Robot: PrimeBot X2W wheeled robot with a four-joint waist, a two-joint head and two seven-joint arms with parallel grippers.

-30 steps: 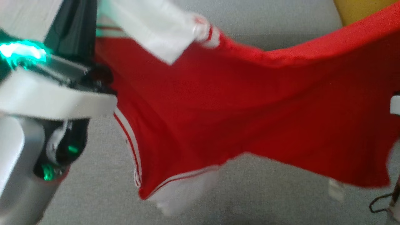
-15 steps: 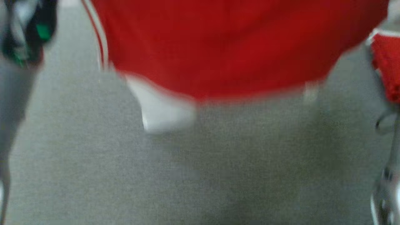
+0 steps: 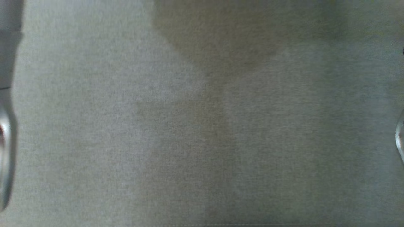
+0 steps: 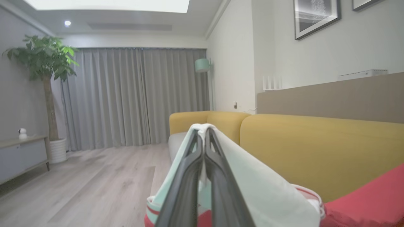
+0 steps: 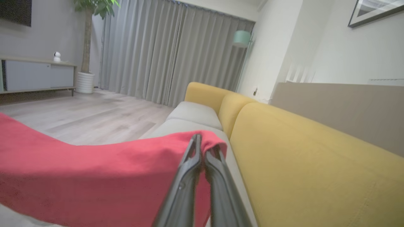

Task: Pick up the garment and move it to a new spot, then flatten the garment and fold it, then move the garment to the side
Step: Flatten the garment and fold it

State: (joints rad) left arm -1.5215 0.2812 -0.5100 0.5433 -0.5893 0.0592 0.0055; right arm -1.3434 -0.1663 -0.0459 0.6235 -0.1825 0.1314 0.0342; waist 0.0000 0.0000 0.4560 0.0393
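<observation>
As the head camera has tipped downward over the last second, the red cloth that spanned its view has given way to plain grey seat cushion (image 3: 202, 126), with a pale forearm (image 3: 6, 94) at the left edge. That is the camera's move, not a drop of the cloth.

Nearest in the left wrist view, the left end effector (image 4: 204, 131) has its fingers pressed together on a white, sleeve-like fold of the garment (image 4: 258, 189), whose red body trails off low to one side. The right end effector (image 5: 202, 142) is likewise clamped on a red edge, and from it the cloth sags in a slack span toward the left arm. So the garment hangs in the air between the two arms, held at both ends.

This reads as the carrying step, with laying down and flattening not yet done. The downward look is probably picking out a landing spot.

Below, the grey seat looks bare enough to spread the cloth on. Its far side is bounded by the yellow sofa back (image 5: 315, 157), close beside the right end effector, so the spread should stay on the near side of it. The seat's open edge drops to the wooden floor (image 5: 79, 116), where loose cloth could slide off. Farther away stand the curtains (image 5: 151, 53) and a potted plant (image 4: 44, 63), well apart from the work.
</observation>
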